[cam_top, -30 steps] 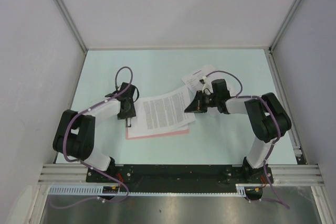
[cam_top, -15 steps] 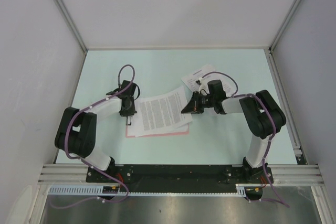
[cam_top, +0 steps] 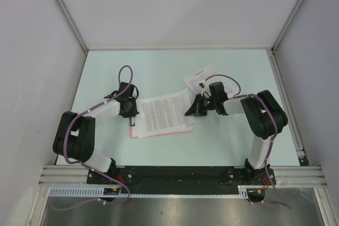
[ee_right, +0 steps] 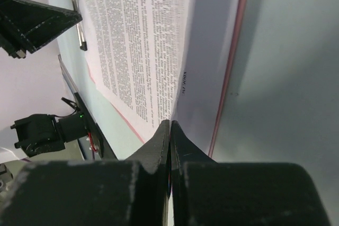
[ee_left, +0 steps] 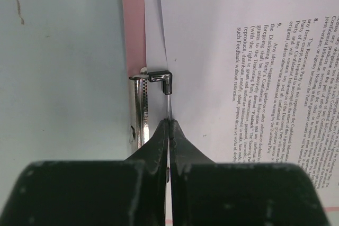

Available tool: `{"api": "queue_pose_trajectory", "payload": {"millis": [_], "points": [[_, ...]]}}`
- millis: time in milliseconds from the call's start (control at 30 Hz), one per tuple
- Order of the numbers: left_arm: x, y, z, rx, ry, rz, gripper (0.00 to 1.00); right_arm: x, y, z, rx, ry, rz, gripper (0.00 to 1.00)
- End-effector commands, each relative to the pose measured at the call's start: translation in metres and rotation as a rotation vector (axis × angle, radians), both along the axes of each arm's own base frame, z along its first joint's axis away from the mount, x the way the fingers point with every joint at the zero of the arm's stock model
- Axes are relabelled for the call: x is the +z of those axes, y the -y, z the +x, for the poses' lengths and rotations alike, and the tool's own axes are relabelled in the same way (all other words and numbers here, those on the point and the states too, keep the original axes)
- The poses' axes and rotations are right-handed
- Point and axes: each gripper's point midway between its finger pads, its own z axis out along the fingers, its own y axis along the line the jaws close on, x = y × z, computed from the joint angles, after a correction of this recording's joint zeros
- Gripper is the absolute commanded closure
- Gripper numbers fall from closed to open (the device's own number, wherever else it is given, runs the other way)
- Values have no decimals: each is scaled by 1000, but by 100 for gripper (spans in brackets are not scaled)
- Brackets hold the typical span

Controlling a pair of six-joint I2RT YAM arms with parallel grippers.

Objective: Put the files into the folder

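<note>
The pink folder (cam_top: 159,132) lies flat near the table's middle, with printed files (cam_top: 165,113) on top of it. My left gripper (cam_top: 131,115) is at the folder's left short edge, shut on the wire lever (ee_left: 168,96) of the metal clip (ee_left: 139,115). In the left wrist view the gripper (ee_left: 169,122) has a file (ee_left: 238,51) lying to its right and a pink strip of the folder (ee_left: 133,19) above the clip. My right gripper (cam_top: 191,110) is shut on the right edge of the top file (ee_right: 143,41) and lifts it off the folder (ee_right: 233,67). In the right wrist view the gripper (ee_right: 169,123) pinches that edge.
Another printed sheet (cam_top: 204,79) lies on the pale green table (cam_top: 159,67) behind the right gripper. Grey walls (cam_top: 32,51) enclose the table at the left, back and right. The arm bases stand on a black rail (cam_top: 175,173) at the near edge.
My right gripper has come down a little with the file's edge, and the sheet now lies more squarely over the folder. My left gripper has stayed at the clip.
</note>
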Motion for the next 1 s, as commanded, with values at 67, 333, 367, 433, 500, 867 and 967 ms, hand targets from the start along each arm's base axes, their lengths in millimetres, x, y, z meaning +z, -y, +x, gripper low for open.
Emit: {"api": "queue_pose_trajectory", "payload": {"millis": [67,333,367,433,500,867,967], "points": [[25,6,-9,4,33,-57,83,11,11,17,-37,60,-25,100],[43,-3,-1,22,65,-43,44,-1,30,19,-53,37,-34,100],[41,-1,0,15,56,-58,42,-2,31,19,-52,36,-32,100],[28,-4,0,13,3,-57,38,-1,31,19,-50,35,-24,100],[21,-8,1,6,-20,-44,31,0,30,19,-46,38,-18,100],[-13,-3,-9,-50,-144,-96,41,3,28,18,-30,42,-2,100],[-20,2,-16,-57,-182,-125,50,6,26,19,-30,49,13,100]]}}
